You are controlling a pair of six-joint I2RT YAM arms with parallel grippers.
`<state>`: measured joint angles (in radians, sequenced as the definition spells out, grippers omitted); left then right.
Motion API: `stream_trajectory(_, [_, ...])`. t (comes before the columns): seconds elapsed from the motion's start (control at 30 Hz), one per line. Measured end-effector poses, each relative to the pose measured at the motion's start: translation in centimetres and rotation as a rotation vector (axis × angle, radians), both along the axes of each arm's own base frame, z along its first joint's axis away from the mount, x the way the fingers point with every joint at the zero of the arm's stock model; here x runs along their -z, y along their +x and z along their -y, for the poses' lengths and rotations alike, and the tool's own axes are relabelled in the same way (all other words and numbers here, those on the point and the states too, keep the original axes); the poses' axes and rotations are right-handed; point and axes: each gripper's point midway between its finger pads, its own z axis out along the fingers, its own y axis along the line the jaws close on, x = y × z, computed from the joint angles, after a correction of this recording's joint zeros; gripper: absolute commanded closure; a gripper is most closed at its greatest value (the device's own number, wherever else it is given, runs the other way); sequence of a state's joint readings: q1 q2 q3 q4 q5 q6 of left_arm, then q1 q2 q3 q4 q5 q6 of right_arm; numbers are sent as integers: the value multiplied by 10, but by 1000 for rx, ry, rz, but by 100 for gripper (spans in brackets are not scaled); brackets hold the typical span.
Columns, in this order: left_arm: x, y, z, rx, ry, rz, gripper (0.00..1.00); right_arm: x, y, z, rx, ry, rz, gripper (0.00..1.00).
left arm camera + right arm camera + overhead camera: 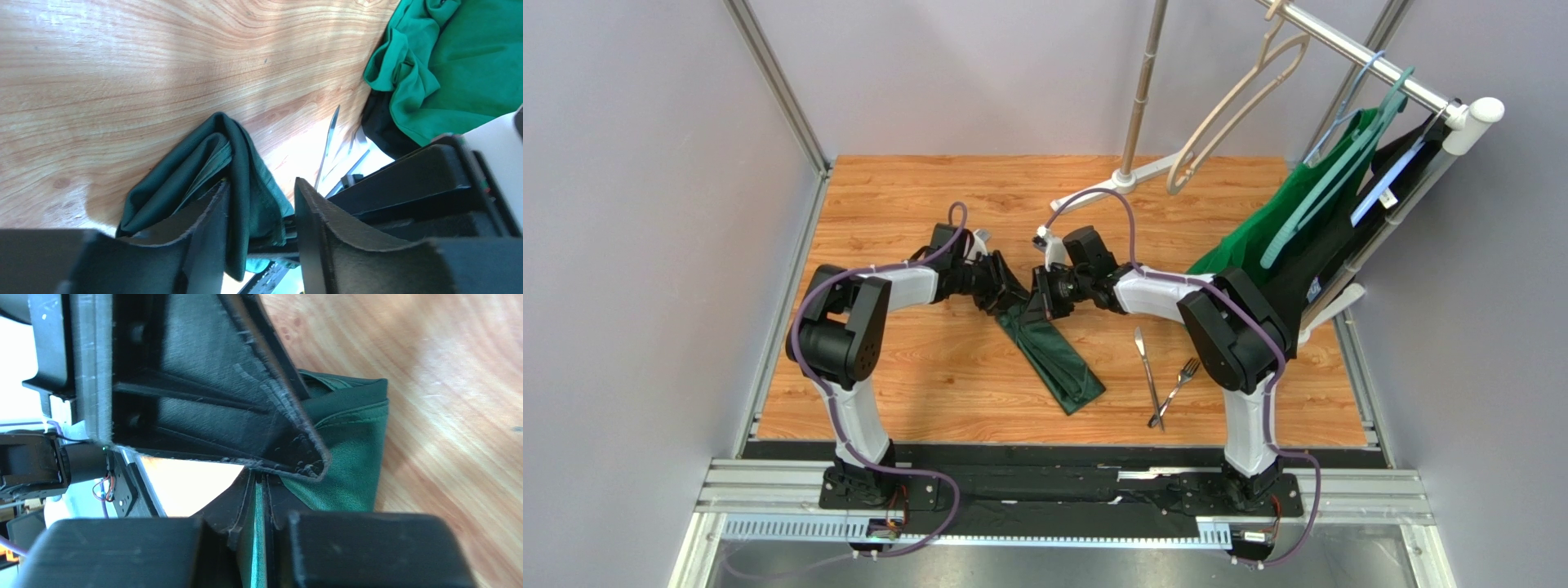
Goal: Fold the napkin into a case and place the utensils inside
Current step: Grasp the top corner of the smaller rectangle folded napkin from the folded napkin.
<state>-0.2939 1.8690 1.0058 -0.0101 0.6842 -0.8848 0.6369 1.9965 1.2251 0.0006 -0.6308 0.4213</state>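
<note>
The napkin [1053, 355] lies as a narrow dark green folded strip, running diagonally across the middle of the table. Both grippers meet at its far upper end. My right gripper [1044, 298] [261, 478] is shut on a thin edge of the napkin [350, 459]. My left gripper [1011, 294] [263, 184] stands open around a raised fold of the napkin [184, 165]. The cloth rests against one finger [209, 233], with a gap to the other. The utensils [1161, 374], a knife and a fork, lie on the wood to the right of the strip, also visible in the left wrist view [331, 138].
A brighter green garment [1284, 233] [454, 67] hangs on a teal hanger from the rack [1382, 74] at the back right, its hem reaching the table. A beige hanger [1234, 104] and the rack's white foot [1112, 184] stand at the back.
</note>
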Motion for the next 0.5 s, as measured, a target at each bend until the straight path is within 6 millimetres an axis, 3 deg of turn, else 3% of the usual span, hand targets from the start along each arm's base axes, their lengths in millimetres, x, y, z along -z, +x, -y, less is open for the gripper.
stream_trajectory(0.17, [-1, 0, 1, 6, -6, -1, 89, 0, -2, -5, -13, 11, 8, 81])
stream_trajectory(0.27, [0, -1, 1, 11, -4, 2, 98, 3, -2, -5, -14, 7, 4, 76])
stream_trajectory(0.4, [1, -1, 1, 13, -1, 5, 100, 6, 0, -1, 6, -8, 23, 62])
stream_trajectory(0.5, [2, -2, 0, 11, 2, -3, 100, 14, -8, 12, 33, -43, 37, 61])
